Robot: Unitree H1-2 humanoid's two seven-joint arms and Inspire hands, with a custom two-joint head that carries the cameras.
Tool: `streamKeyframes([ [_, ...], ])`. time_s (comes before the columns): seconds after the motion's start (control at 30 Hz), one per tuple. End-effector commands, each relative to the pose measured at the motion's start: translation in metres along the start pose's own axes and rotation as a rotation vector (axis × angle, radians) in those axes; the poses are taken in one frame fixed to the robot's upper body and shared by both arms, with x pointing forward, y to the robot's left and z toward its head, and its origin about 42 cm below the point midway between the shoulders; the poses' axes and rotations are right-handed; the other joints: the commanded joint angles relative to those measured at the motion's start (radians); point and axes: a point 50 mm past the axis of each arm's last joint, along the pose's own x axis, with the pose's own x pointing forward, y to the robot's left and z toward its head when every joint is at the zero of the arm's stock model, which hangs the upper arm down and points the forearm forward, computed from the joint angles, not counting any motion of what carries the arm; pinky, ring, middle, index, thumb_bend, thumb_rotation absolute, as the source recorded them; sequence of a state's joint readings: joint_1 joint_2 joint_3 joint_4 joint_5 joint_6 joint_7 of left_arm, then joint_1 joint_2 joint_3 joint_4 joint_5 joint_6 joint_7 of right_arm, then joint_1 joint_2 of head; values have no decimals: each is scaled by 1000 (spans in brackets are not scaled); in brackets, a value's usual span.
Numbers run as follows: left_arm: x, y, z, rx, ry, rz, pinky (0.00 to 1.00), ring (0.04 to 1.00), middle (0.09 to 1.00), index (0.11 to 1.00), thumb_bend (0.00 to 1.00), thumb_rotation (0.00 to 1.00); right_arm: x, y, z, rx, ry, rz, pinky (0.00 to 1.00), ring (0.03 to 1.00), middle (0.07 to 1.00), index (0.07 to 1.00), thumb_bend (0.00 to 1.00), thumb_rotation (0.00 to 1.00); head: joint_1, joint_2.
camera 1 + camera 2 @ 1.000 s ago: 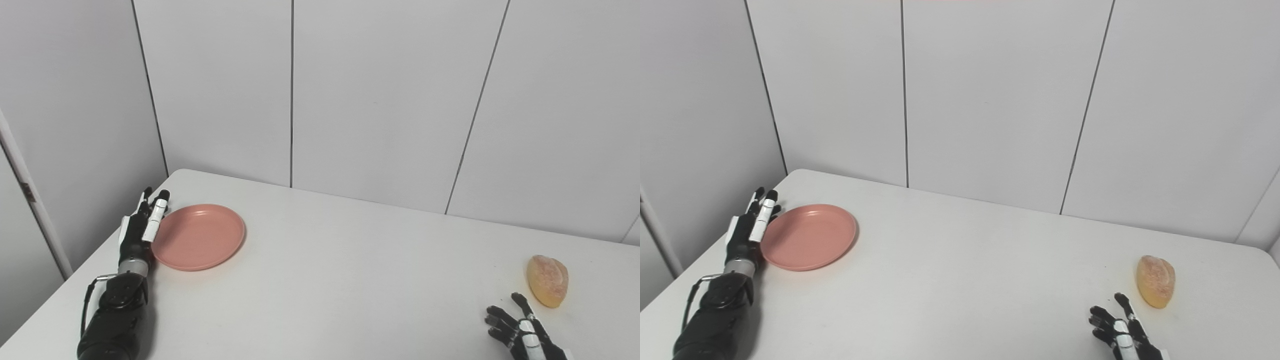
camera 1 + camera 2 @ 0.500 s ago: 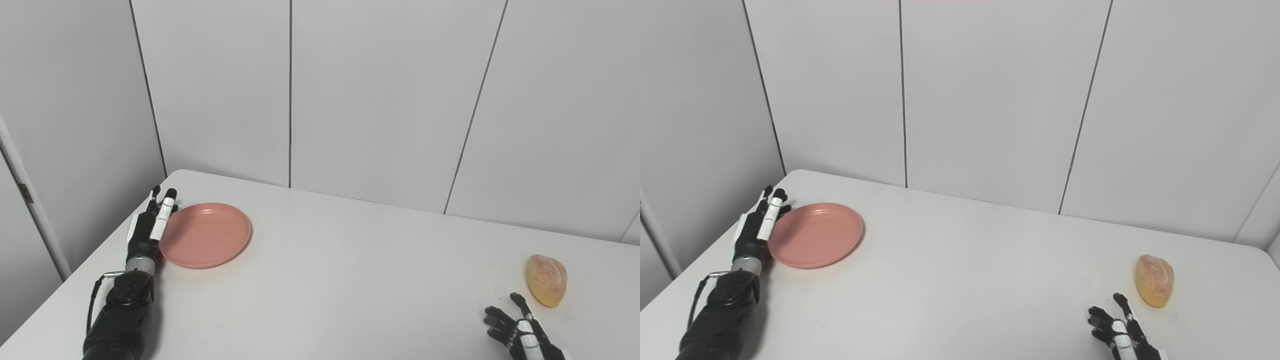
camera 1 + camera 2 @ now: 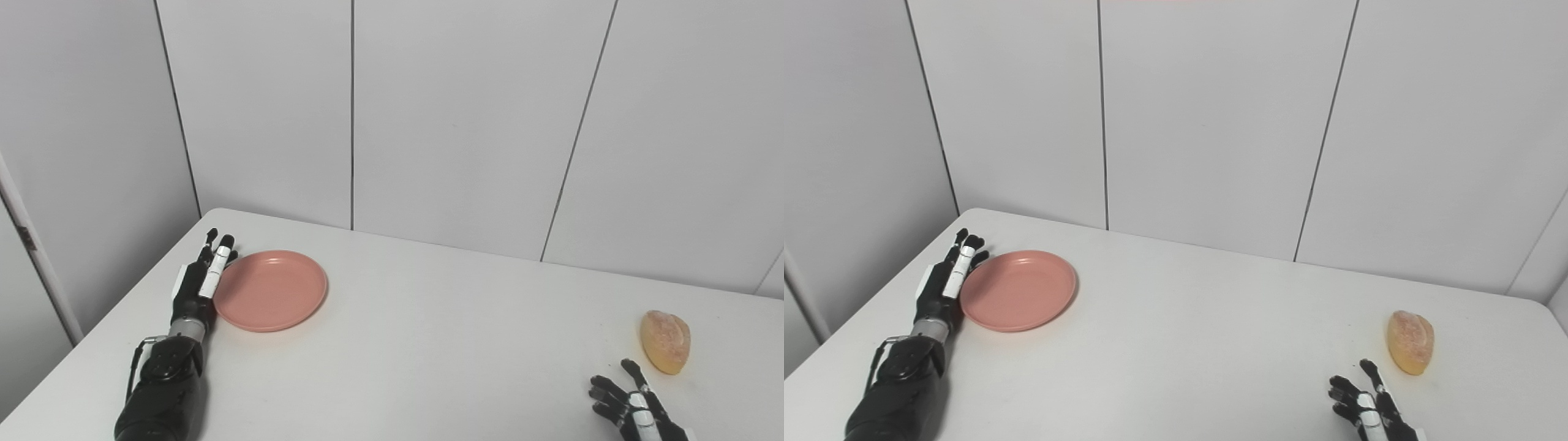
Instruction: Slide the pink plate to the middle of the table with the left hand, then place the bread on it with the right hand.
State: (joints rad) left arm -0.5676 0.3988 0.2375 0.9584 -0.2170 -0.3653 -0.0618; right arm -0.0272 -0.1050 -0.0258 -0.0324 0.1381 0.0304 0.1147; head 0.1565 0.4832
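Observation:
The pink plate (image 3: 272, 290) lies flat on the left part of the white table (image 3: 429, 343). My left hand (image 3: 200, 283) is open, fingers straight, its side against the plate's left rim. The bread (image 3: 666, 341), a golden oval roll, lies near the table's right edge. My right hand (image 3: 631, 408) is open and empty at the bottom right, a little in front of and left of the bread, not touching it. The same things show in the right eye view: plate (image 3: 1018, 296), left hand (image 3: 944, 283), bread (image 3: 1410, 341), right hand (image 3: 1363, 407).
Grey wall panels (image 3: 453, 122) stand behind the table and along its left side. The table's left edge (image 3: 122, 306) runs close beside my left forearm. Nothing else lies on the table.
My left hand has pushed the plate to the right along the table, hand and plate moving together. The right hand and the bread have stayed in place.

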Motion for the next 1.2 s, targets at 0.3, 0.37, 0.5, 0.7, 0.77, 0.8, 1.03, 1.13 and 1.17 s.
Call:
streamKeyframes([
  [0.3,7,-46,9,-82,-40,-84,844,854,909,995,833,773,-4,6,-5,19,52,15,784,785,769,941,757,855,-2,9],
  [0.37,6,-51,8,-69,-39,-94,901,850,912,999,823,795,-4,6,-5,18,52,16,785,785,769,942,755,857,-2,10],
  [0.5,5,-60,5,-87,-40,-106,862,825,896,990,833,779,-4,7,-5,18,53,16,785,785,770,942,750,856,-2,13],
  [0.7,2,-79,1,-77,-33,-155,821,795,897,986,821,770,-3,9,-3,22,53,19,782,787,773,939,740,849,-7,15],
  [0.77,1,-86,0,-60,-31,-172,872,802,897,987,831,784,-3,9,-3,21,53,19,787,791,775,941,734,849,-8,14],
  [0.8,1,-90,0,-60,-31,-185,870,807,899,991,831,797,-3,9,-3,18,53,19,784,789,775,941,735,850,-8,14],
  [1.03,-5,-112,-4,-116,-7,-247,867,823,920,1000,830,779,-3,9,-3,16,52,21,773,776,765,935,750,861,-8,17],
  [1.13,-9,-121,-5,-117,1,-277,848,828,918,1000,851,765,-3,9,-2,17,52,21,769,774,764,933,761,859,-11,20],
  [1.17,-11,-125,-7,-111,5,-286,844,827,918,1000,851,764,-3,9,-1,19,53,20,768,774,764,933,761,859,-10,22],
])
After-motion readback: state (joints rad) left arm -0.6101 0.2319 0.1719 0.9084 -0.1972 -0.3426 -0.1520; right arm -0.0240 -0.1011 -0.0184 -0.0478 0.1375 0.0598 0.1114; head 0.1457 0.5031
